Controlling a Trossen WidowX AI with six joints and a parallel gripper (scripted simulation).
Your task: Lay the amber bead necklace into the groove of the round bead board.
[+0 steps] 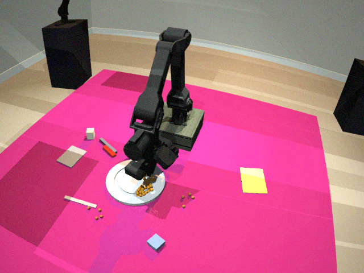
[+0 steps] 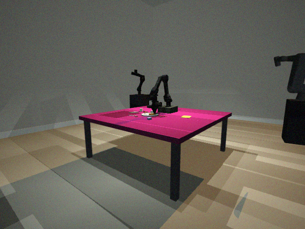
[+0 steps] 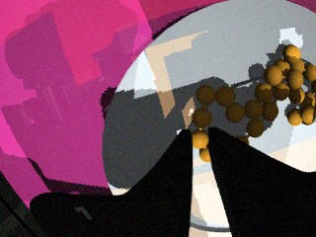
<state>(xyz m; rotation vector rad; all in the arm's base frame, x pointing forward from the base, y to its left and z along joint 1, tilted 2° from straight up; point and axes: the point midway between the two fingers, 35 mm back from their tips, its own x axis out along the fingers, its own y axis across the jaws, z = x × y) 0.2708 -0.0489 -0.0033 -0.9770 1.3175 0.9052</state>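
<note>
The amber bead necklace (image 1: 144, 190) (image 2: 152, 114) (image 3: 294, 79) lies bunched on the right side of the white round bead board (image 1: 111, 183) (image 3: 222, 30). In the wrist view one end of it runs left to the fingertips. My gripper (image 3: 197, 136) (image 2: 154, 112) points down low over the board and is shut on a bead at that end. In the top view the arm hides the fingertips and part of the board. The groove shows as a thin curved line, partly hidden by the fingers and beads.
Loose amber beads lie right (image 1: 189, 194) and front left (image 1: 99, 209) of the board, near a white stick (image 1: 80, 201). A blue block (image 1: 156, 242) is in front. A yellow sheet (image 1: 253, 180) is right. A red bar (image 1: 109, 151), cream cube (image 1: 90, 133) and flat tile (image 1: 71, 156) are back left.
</note>
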